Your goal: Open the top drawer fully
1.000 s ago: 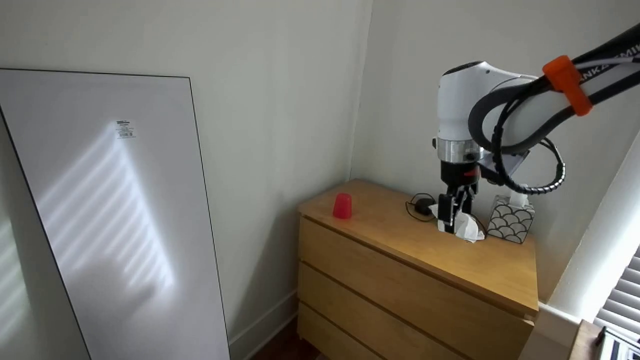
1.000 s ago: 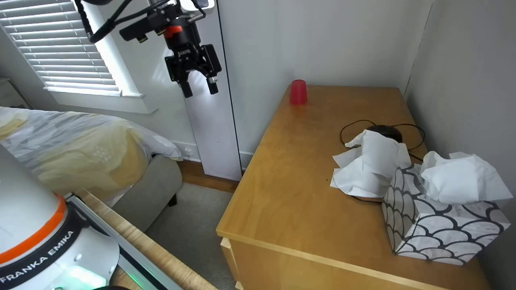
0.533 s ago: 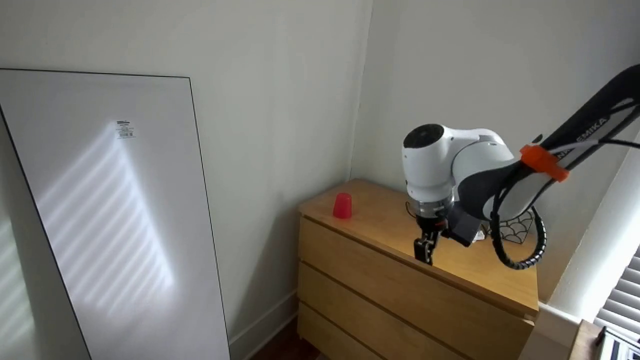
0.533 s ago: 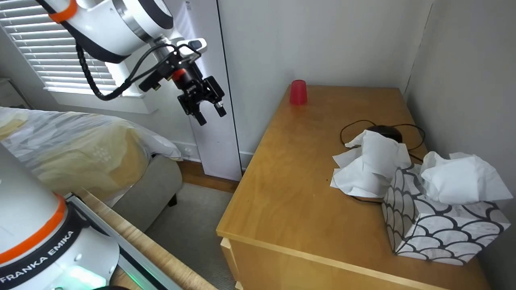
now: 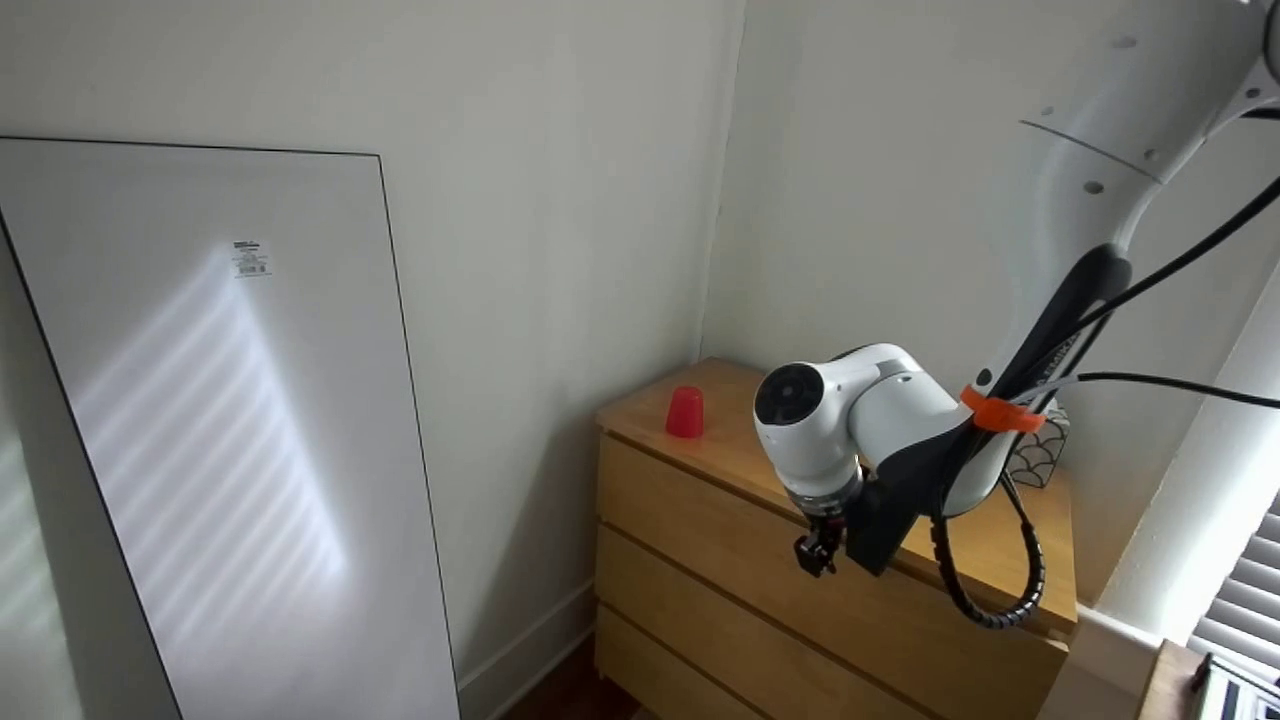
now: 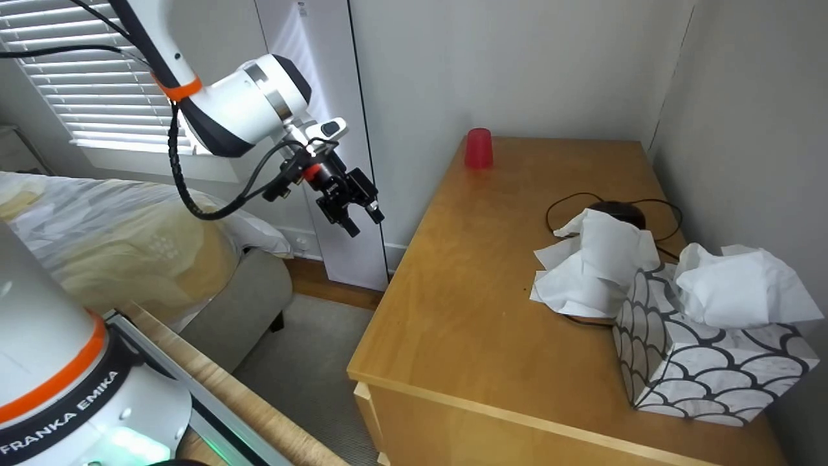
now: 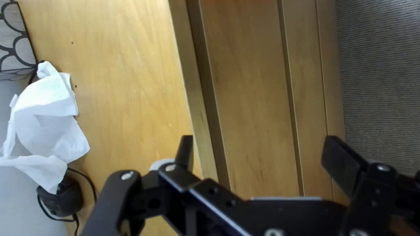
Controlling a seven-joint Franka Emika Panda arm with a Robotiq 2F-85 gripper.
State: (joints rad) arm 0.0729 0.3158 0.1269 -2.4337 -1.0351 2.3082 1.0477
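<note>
Robot arm (image 6: 233,110) has descended since the earlier frame, and its two jaws stand apart in free space near the front edge of one bench (image 6: 453,310). Beneath that edge sits the top drawer (image 5: 715,536), uppermost of three drawer fronts (image 5: 670,606). On the bench stand one red cup (image 6: 479,150) and, well apart from it, one patterned tissue box (image 6: 718,372).

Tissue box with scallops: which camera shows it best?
An exterior view shows the tissue box best: unblocked and fully in frame. An exterior view with the robot arm in front shows only part of the box's side; the wrist view catches just a cropped corner.
</note>
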